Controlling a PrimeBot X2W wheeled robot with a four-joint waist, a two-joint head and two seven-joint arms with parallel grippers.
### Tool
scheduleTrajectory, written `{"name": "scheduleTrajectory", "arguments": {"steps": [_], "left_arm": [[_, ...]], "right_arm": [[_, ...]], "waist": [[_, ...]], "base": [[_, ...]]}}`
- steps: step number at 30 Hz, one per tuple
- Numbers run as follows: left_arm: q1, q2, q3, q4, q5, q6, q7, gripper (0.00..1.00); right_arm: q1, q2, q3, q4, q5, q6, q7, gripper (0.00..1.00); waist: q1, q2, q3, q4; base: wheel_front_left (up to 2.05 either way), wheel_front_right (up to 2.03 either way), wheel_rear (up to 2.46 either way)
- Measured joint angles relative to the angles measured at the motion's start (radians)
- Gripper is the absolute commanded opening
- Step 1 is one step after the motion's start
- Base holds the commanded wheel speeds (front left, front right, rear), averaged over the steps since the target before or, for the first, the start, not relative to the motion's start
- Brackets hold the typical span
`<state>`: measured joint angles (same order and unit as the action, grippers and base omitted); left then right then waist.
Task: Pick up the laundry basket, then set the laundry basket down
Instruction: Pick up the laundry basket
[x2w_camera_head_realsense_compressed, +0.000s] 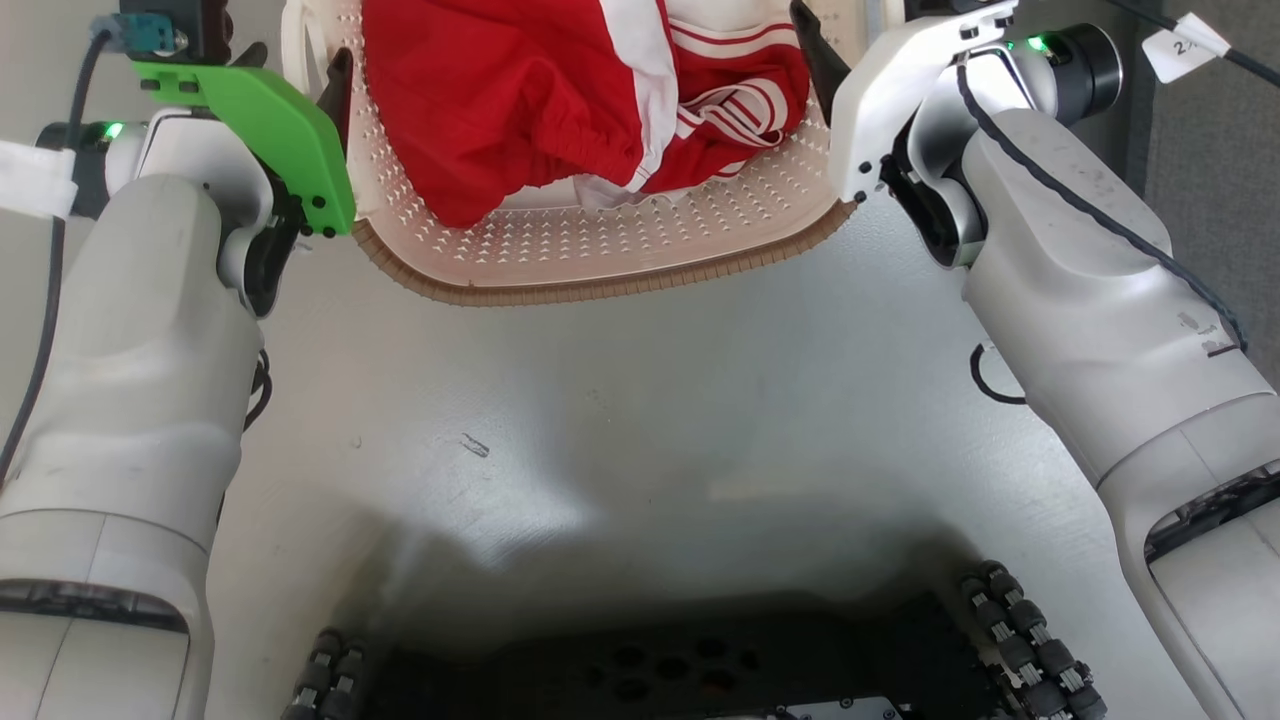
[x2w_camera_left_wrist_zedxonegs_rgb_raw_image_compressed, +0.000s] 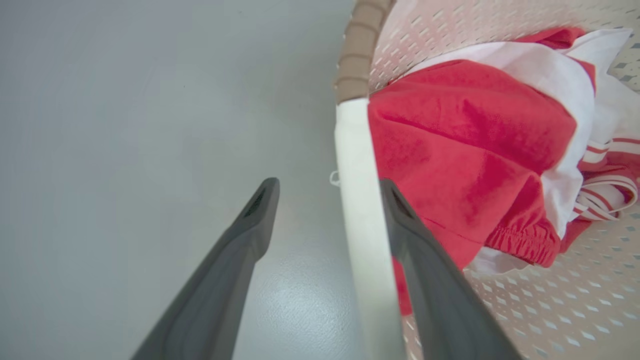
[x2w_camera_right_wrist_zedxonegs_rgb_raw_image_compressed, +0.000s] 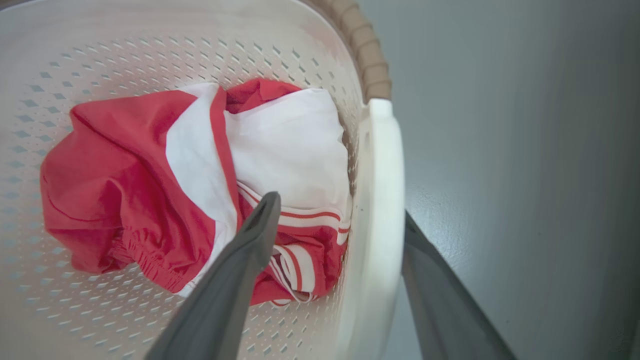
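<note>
At the top of the head view, between the two pale forearms, the laundry basket (x2w_camera_head_realsense_compressed: 600, 288) lies over the grey floor (x2w_camera_head_realsense_compressed: 640, 420) with a crumpled red-and-white garment (x2w_camera_head_realsense_compressed: 500, 100) inside. It rests on the floor. The left tool (x2w_camera_left_wrist_zedxonegs_rgb_raw_image_compressed: 328, 182) is spread wide astride the left white handle (x2w_camera_left_wrist_zedxonegs_rgb_raw_image_compressed: 357, 200). Its inner finger (x2w_camera_left_wrist_zedxonegs_rgb_raw_image_compressed: 425, 270) lies against the handle on the garment side, and its outer finger (x2w_camera_left_wrist_zedxonegs_rgb_raw_image_compressed: 225, 270) stands apart over the floor. The right tool (x2w_camera_right_wrist_zedxonegs_rgb_raw_image_compressed: 340, 205) is likewise spread astride the right white handle (x2w_camera_right_wrist_zedxonegs_rgb_raw_image_compressed: 380, 200), one finger (x2w_camera_right_wrist_zedxonegs_rgb_raw_image_compressed: 230, 280) inside the basket above the garment, the other (x2w_camera_right_wrist_zedxonegs_rgb_raw_image_compressed: 440, 300) outside, partly hidden behind the handle.
</note>
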<state>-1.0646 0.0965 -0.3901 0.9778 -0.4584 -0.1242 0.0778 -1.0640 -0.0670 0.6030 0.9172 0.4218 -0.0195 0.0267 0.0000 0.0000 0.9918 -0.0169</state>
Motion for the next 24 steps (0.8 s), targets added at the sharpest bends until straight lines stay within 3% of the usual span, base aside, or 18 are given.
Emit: {"name": "scheduleTrajectory", "arguments": {"steps": [1,2,24], "left_arm": [[-0.004,-0.002,0.001,0.007,-0.005,0.000,0.000,0.34],[-0.006,-0.005,0.002,0.013,-0.007,0.000,0.000,0.00],[-0.019,-0.046,0.008,0.143,-0.053,-0.004,-0.044,0.00]], "right_arm": [[-0.002,0.000,0.004,0.002,0.003,-0.001,0.001,0.00],[-0.004,0.000,0.009,0.004,0.004,-0.001,0.001,0.00],[-0.007,0.006,0.068,0.090,0.090,-0.017,-0.024,0.00]], "waist": [[0.0000,0.0000,0.001,0.000],[0.0000,0.0000,0.003,0.000],[0.0000,0.0000,-0.053,0.005]], "base": [[0.00,0.00,0.00],[0.00,0.00,0.00],[0.00,0.00,0.00]]}}
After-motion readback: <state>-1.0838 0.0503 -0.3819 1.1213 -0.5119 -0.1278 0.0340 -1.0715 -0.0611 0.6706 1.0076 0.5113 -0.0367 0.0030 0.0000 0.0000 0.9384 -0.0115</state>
